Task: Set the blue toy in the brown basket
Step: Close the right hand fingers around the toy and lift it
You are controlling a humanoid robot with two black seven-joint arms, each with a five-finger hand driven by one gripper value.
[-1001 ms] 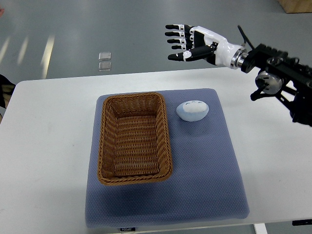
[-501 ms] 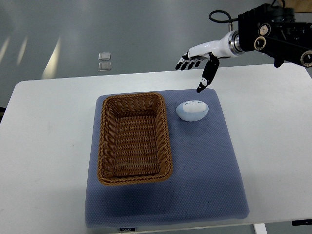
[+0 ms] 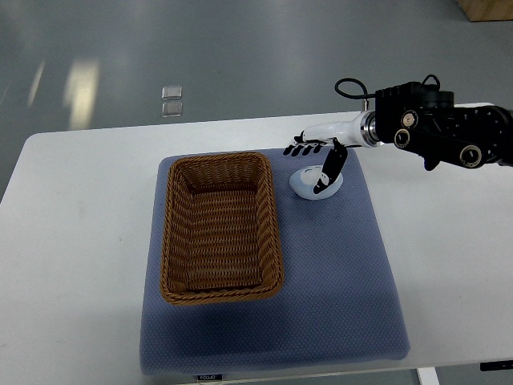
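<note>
While its dark-jointed arm reaches in from the 3 o'clock edge of the frame, the right hand (image 3: 319, 159) hangs over the blue toy (image 3: 311, 183), fingers (image 3: 300, 148) spread and extended toward 9 o'clock, thumb pointing down across the toy's upper right side; whether the thumb actually touches the toy cannot be told from this steep angle, and the hand grips nothing. The pale blue, egg-shaped toy lies on the blue-grey mat (image 3: 337, 281), just off the 3 o'clock side of the brown basket (image 3: 220, 227) near that basket's upper right corner, close to the rim but apart from it. The woven basket, rectangular and with nothing inside it, sits on the left half of the mat with its long sides running from 12 to 6 o'clock. The mat covers the middle of the white table (image 3: 72, 241), whose bare surface shows at 9 o'clock and 3 o'clock. A black cable loops above the wrist at the forearm's near end. Beyond the table's far edge, toward 11 o'clock, two small pale squares (image 3: 171, 100) lie on the grey floor. No left arm shows at the 9 o'clock edge.
</note>
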